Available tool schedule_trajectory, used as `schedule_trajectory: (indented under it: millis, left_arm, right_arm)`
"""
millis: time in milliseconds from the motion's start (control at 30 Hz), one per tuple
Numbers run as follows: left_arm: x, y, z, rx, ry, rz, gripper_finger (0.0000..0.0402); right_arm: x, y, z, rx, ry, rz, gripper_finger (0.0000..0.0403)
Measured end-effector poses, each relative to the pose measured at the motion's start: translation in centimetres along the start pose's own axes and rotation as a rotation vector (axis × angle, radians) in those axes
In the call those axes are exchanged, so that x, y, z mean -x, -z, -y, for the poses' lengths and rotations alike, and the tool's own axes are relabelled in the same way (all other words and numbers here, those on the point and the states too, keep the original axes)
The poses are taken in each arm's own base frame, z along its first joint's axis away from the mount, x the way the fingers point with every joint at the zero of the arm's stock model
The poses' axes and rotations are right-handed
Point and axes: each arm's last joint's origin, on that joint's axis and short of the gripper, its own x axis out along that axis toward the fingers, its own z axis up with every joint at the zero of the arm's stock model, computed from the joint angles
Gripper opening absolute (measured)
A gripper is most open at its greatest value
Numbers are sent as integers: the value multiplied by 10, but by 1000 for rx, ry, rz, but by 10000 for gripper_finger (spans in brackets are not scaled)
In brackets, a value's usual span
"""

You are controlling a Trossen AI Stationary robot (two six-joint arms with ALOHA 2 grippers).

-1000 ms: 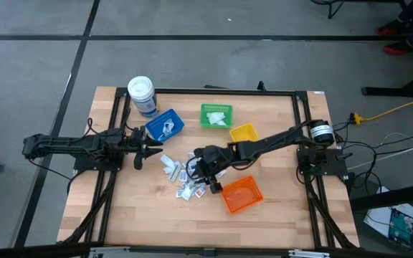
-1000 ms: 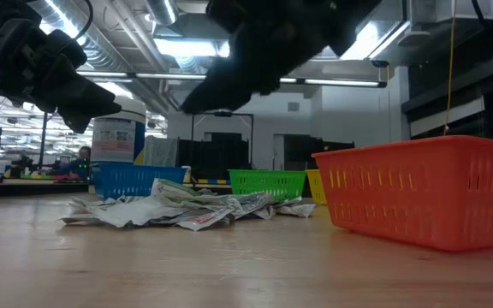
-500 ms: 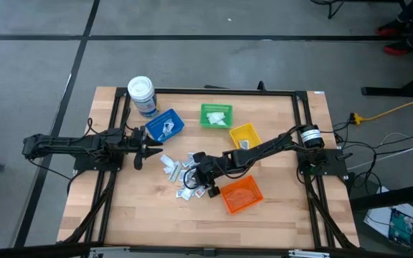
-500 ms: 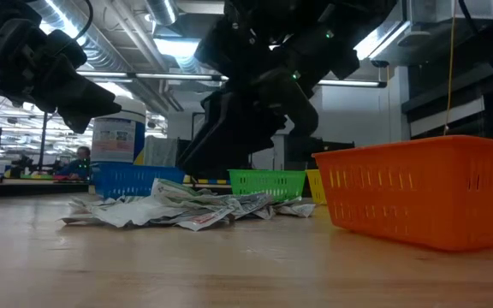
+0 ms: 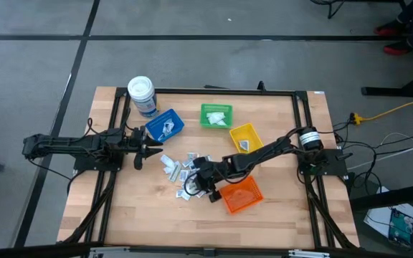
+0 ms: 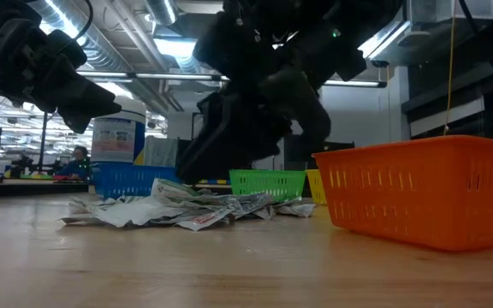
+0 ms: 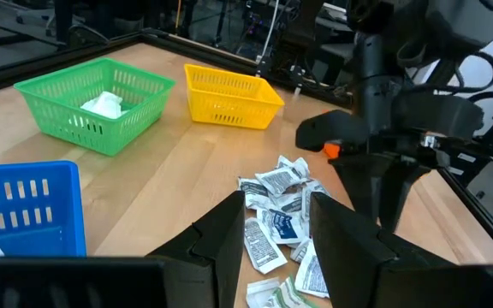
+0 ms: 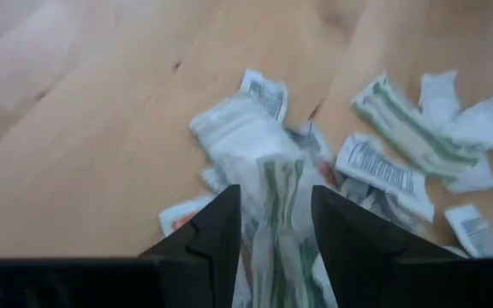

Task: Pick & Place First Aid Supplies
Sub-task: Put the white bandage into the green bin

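The first aid packets (image 5: 176, 170) lie in a loose pile at the table's middle, small white and grey sachets with red, blue or green print; they also show in the low view (image 6: 187, 205) and the left wrist view (image 7: 274, 184). My right gripper (image 5: 193, 184) is open and low over the pile's near right part. In its wrist view (image 8: 274, 197) the fingers stand on either side of a green-striped packet (image 8: 279, 184). My left gripper (image 5: 151, 150) waits open (image 7: 276, 205) to the left of the pile, above the table. My right gripper points down at the pile from above with open fingers. I cannot tell whether its fingertips touch the packets.
An orange bin (image 5: 241, 194) stands just right of my right gripper. A yellow bin (image 5: 244, 135), a green bin (image 5: 216, 115) and a blue bin (image 5: 165, 125) holding packets stand behind the pile. A white-lidded jar (image 5: 142, 94) is at the far left corner.
My right gripper has come down over the pile and shifted a little toward the table's near edge, its arm sinking lower across the table. The packets and my left arm have stayed put.
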Motion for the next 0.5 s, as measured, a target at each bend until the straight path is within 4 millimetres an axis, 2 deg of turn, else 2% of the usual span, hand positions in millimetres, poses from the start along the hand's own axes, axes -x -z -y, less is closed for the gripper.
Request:
schedule_trajectory:
  millis: [167,267,500]
  left_arm:
    - [0,0,0,0,1,1,127]
    - [0,0,0,0,0,1,127]
    - [0,0,0,0,0,0,127]
  right_arm:
    - [-11,12,-2,-5,13,-50,143]
    - [-11,11,-1,-4,24,-42,138]
    - [-11,11,-1,-8,23,-45,83]
